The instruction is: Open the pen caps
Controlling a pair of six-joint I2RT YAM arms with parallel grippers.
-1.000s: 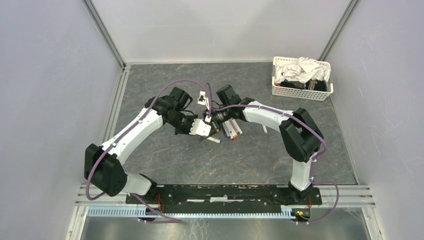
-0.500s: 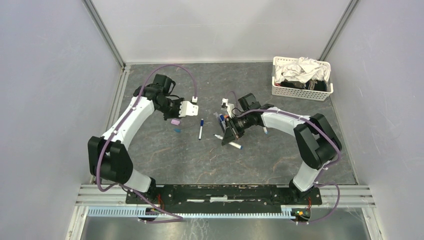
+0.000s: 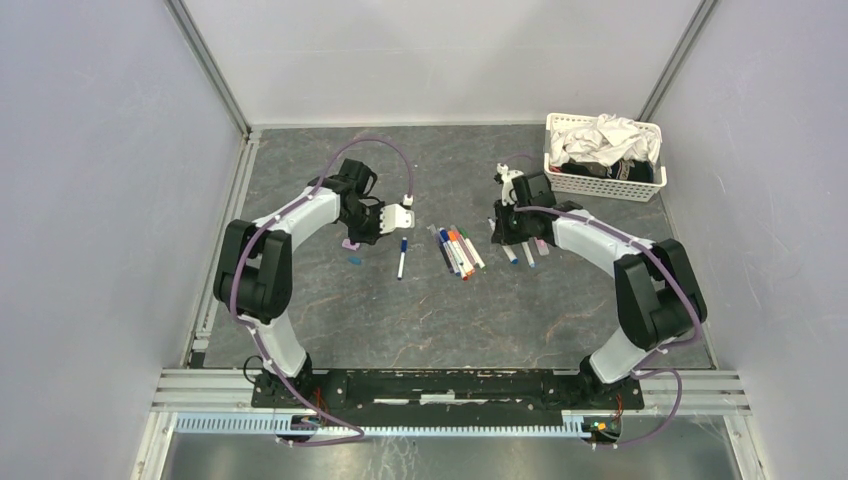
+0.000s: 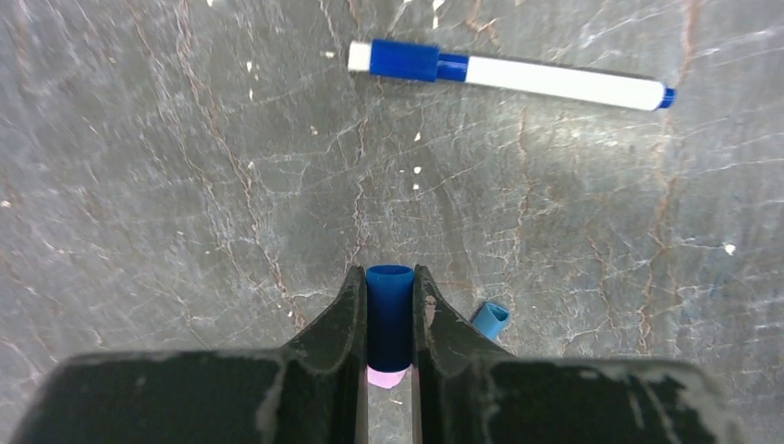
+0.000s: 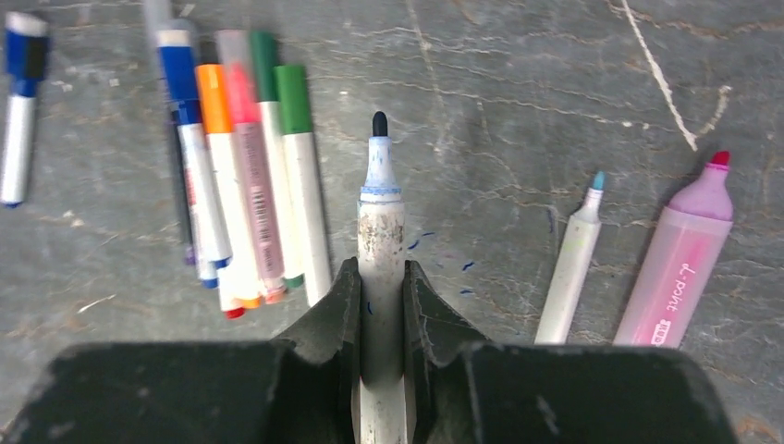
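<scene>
My left claw (image 4: 389, 275) is clenched on a short blue cap (image 4: 389, 314), which stands upright between the two fingers with its open mouth facing away from me. Just beneath it, in the gap between my fingers, a lilac piece (image 4: 386, 376) shows on the table; I cannot tell what it is. Just beside my right-hand finger lies a small pale blue cap (image 4: 491, 319), apart from any pen. Well ahead of the claw, a blue-and-white pen (image 4: 518, 79) lies crosswise on the grey table (image 4: 166, 166).

My right claw (image 5: 380, 273) is grasping a worn white pen (image 5: 381, 222) by its barrel. Its dark bare tip points straight ahead and no cap is on it. Near the claw on the left, a bunch of pens (image 5: 245, 185) lies side by side with blue, orange, pink and green caps on. To the right of the claw lies a slim pale pen (image 5: 571, 268) with a bare light-blue tip. Just beyond that is a pink highlighter (image 5: 682, 268), its red tip bare. Well apart from this claw, off to its right, is a white mesh basket (image 3: 600, 185) of cloth.
</scene>
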